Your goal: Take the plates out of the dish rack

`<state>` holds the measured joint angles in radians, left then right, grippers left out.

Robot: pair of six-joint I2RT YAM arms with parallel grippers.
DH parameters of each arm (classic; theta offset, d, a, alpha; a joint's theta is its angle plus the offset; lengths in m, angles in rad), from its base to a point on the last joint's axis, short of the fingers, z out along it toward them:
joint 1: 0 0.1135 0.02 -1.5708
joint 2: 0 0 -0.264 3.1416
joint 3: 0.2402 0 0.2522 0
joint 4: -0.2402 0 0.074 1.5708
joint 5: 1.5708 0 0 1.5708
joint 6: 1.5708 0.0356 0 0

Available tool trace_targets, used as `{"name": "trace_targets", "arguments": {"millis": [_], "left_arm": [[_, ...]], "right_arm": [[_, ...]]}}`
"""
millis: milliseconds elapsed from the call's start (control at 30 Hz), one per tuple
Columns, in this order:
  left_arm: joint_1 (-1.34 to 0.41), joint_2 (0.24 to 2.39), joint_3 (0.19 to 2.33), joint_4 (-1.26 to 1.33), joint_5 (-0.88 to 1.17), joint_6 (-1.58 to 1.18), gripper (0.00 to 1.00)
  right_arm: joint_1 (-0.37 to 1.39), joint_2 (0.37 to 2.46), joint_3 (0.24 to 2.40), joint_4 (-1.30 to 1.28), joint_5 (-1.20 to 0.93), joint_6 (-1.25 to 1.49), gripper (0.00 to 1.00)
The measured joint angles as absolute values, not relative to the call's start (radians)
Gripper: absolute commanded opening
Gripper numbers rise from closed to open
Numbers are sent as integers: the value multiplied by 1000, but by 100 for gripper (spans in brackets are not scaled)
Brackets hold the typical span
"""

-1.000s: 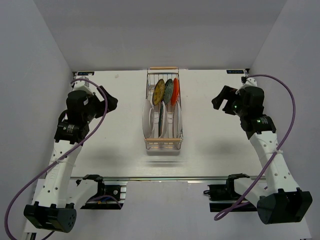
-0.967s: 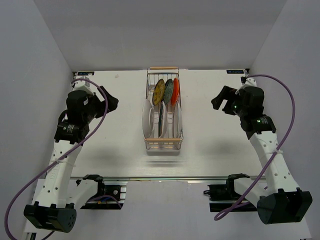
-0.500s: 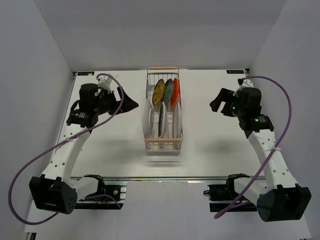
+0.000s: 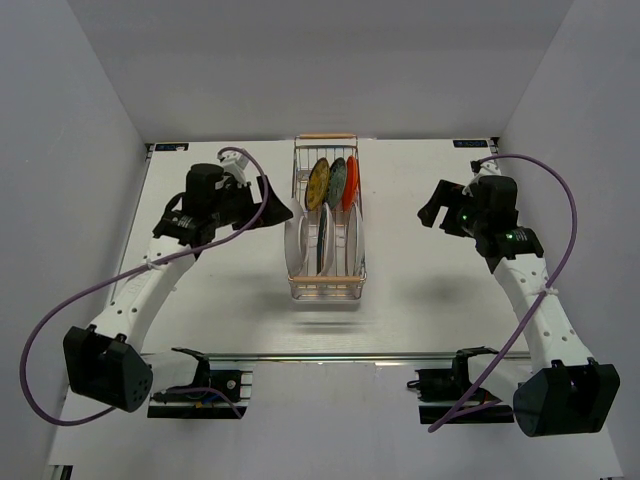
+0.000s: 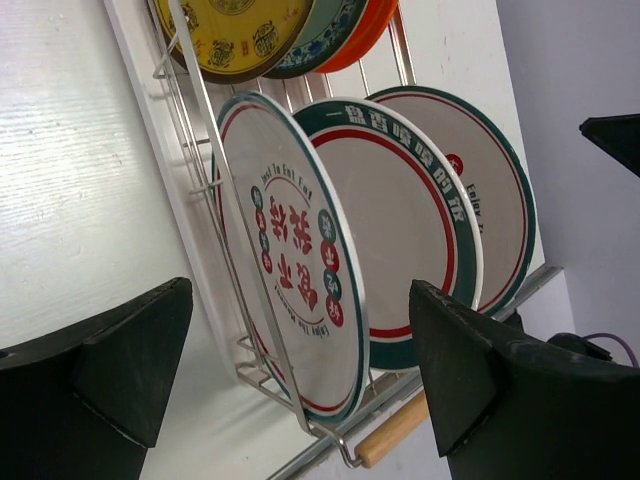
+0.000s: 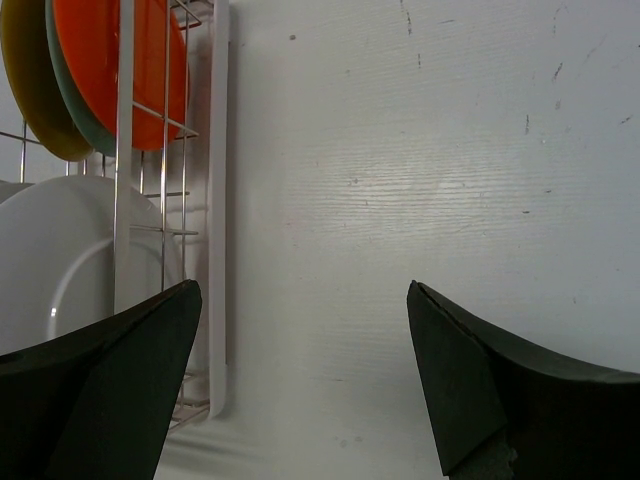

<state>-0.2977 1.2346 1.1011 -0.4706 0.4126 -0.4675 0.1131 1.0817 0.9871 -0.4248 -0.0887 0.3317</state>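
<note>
White counter (image 4: 220,300) between grey walls; a wire dish rack (image 4: 326,293) at its centre holds six upright plates (image 5: 300,250).
The plates overlap and the rear ones are partly hidden. Left jaws are spread wide near the rack, right jaws spread wide farther off, both empty.

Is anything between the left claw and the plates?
Only the thin side wires of the dish rack, crossing in front of the nearest white plate. Nothing else lies before the open left gripper.
</note>
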Motion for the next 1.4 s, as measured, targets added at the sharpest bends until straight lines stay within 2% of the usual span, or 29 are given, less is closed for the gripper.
{"name": "trace_targets", "arguments": {"millis": [467, 633, 700, 733, 833, 900, 933, 1033, 1167, 1400], "left_arm": [[-422, 1288, 1128, -480, 303, -469, 97], [-458, 1288, 1128, -490, 279, -471, 87], [-473, 1288, 1128, -490, 274, -473, 78], [-478, 1289, 1128, -489, 273, -476, 70], [-495, 1295, 1129, -489, 269, -479, 57], [-503, 1300, 1129, -491, 268, -480, 51], [-507, 1301, 1129, -492, 266, -480, 44], [-515, 1301, 1132, -495, 259, -485, 35], [-516, 1301, 1137, -497, 252, -492, 15], [-529, 1297, 1161, -508, 261, -514, 0]], "right_arm": [[113, 1051, 987, -426, -86, 328, 89], [113, 1046, 987, -426, -86, 328, 89], [114, 1045, 987, -426, -85, 328, 89], [114, 1044, 987, -427, -85, 328, 89], [114, 1038, 987, -429, -81, 328, 89], [113, 1034, 987, -431, -80, 328, 89], [113, 1033, 987, -432, -79, 328, 89], [113, 1029, 987, -436, -78, 328, 89], [113, 1027, 987, -442, -78, 328, 89], [113, 1027, 987, -447, -74, 328, 89]]}}
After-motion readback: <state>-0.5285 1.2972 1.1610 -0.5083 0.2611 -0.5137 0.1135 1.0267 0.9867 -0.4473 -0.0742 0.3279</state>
